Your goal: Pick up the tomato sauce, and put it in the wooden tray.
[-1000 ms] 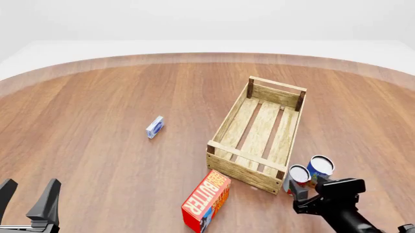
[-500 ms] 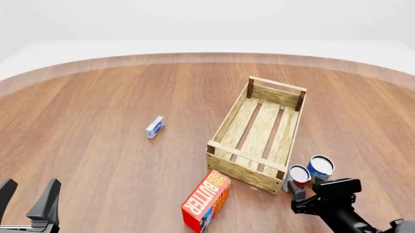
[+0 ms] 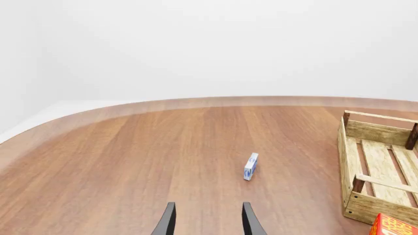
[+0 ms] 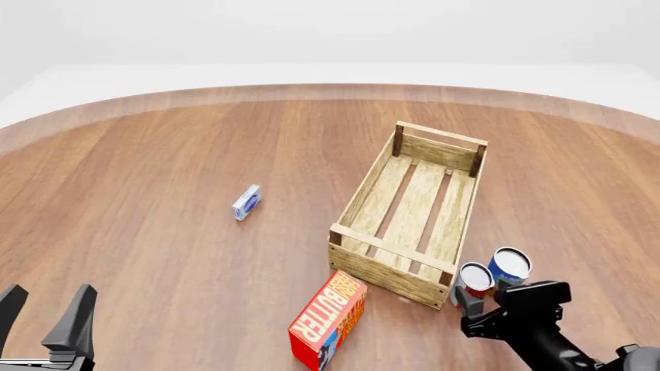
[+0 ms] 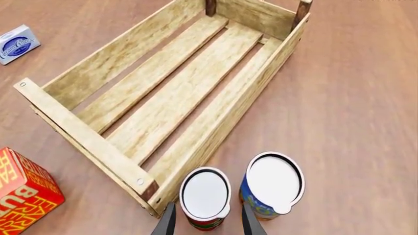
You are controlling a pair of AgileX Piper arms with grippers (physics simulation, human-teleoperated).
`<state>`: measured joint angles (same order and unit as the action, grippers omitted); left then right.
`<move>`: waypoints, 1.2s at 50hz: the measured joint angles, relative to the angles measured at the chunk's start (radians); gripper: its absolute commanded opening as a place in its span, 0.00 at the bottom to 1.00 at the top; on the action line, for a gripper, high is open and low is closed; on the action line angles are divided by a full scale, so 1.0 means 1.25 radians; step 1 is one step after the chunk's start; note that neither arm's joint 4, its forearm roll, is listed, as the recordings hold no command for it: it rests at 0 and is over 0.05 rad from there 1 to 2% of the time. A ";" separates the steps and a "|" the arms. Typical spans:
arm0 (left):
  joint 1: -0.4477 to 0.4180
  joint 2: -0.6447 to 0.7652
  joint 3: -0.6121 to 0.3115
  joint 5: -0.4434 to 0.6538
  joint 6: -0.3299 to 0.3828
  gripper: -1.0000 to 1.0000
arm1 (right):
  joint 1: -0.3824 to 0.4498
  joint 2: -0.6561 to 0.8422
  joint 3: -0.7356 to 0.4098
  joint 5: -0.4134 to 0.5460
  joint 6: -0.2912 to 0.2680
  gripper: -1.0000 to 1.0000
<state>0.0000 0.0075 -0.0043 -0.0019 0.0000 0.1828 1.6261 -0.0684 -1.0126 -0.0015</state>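
Front view: tomato sauce (image 4: 475, 279) stands upright on the table (image 4: 154, 154), lower right of frame, just beside the near right corner of the wooden tray (image 4: 410, 210). Blue-labelled can (image 4: 509, 266) stands just to its right, the two nearly touching. Tray is empty, slats bare, running from upper centre right down and left toward lower centre.

Right gripper (image 4: 484, 313) sits at bottom right, directly below/behind the sauce can. In the right wrist view its fingers (image 5: 167, 221) are apart w/ the sauce can (image 5: 205, 197) between the tips; can't tell if they touch the can, not clamped as far as visible. Blue can (image 5: 273, 184) lies just outside the right finger. Tray (image 5: 98, 73) fills upper left of that frame.

Left gripper (image 4: 43, 317) is at bottom left corner of front view, jaws apart, holding nothing, well apart from everything. Left wrist view shows its fingers (image 3: 167, 223) spread at bottom centre.

Butter box (image 4: 328, 317), red/orange, tilted, lies near the tray's near left corner, lower centre. Small blue-white box (image 4: 246, 202) sits alone on the table, centre left.
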 measured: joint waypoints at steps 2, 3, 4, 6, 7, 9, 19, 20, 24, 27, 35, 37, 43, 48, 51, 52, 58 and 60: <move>0.000 0.000 0.000 0.000 0.000 1.00 | 0.000 -0.002 -0.001 0.003 -0.001 1.00; 0.000 0.000 0.000 0.000 0.000 1.00 | 0.000 -0.003 -0.002 0.005 -0.001 1.00; 0.000 0.000 0.000 0.000 0.000 1.00 | 0.000 -0.004 -0.002 0.006 -0.001 1.00; 0.000 0.000 0.000 0.000 0.000 1.00 | 0.000 -0.005 -0.003 0.008 -0.002 1.00; 0.000 0.000 0.000 0.000 0.000 1.00 | 0.000 -0.006 -0.003 0.010 -0.002 1.00; 0.000 0.000 0.000 0.000 0.000 1.00 | 0.000 -0.007 -0.004 0.012 -0.002 1.00; 0.000 0.000 0.000 0.000 0.000 1.00 | 0.004 -0.019 -0.012 0.023 -0.005 0.00; 0.000 0.000 0.000 0.000 0.000 1.00 | 0.005 -0.019 -0.012 0.024 -0.005 0.00; 0.000 0.000 0.000 0.000 0.000 1.00 | 0.007 -0.021 -0.013 0.027 -0.008 0.00; 0.000 0.000 0.000 0.000 0.000 1.00 | 0.007 -0.022 -0.014 0.030 -0.010 0.00; 0.000 0.000 0.000 0.000 0.000 1.00 | 0.008 -0.025 -0.015 0.036 -0.012 0.00; 0.000 0.000 0.000 0.000 0.000 1.00 | 0.008 -0.026 -0.015 0.038 -0.013 0.00; 0.000 0.000 0.000 0.000 0.000 1.00 | 0.007 -0.030 -0.015 0.043 -0.014 0.00; 0.000 0.000 0.000 0.000 0.000 1.00 | 0.007 -0.032 -0.015 0.046 -0.015 0.00; 0.000 0.000 0.000 0.000 0.000 1.00 | 0.004 -0.037 -0.013 0.050 -0.017 0.00; 0.000 0.000 0.000 0.000 0.000 1.00 | 0.003 -0.039 -0.013 0.052 -0.017 0.00; 0.000 0.000 0.000 0.000 0.000 1.00 | -0.002 -0.059 -0.011 0.066 -0.023 0.00; 0.000 0.000 0.000 0.000 0.000 1.00 | -0.003 -0.067 -0.010 0.072 -0.025 0.00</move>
<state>0.0000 0.0075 -0.0043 -0.0019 0.0000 0.1784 1.5418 -0.0812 -0.9222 -0.0324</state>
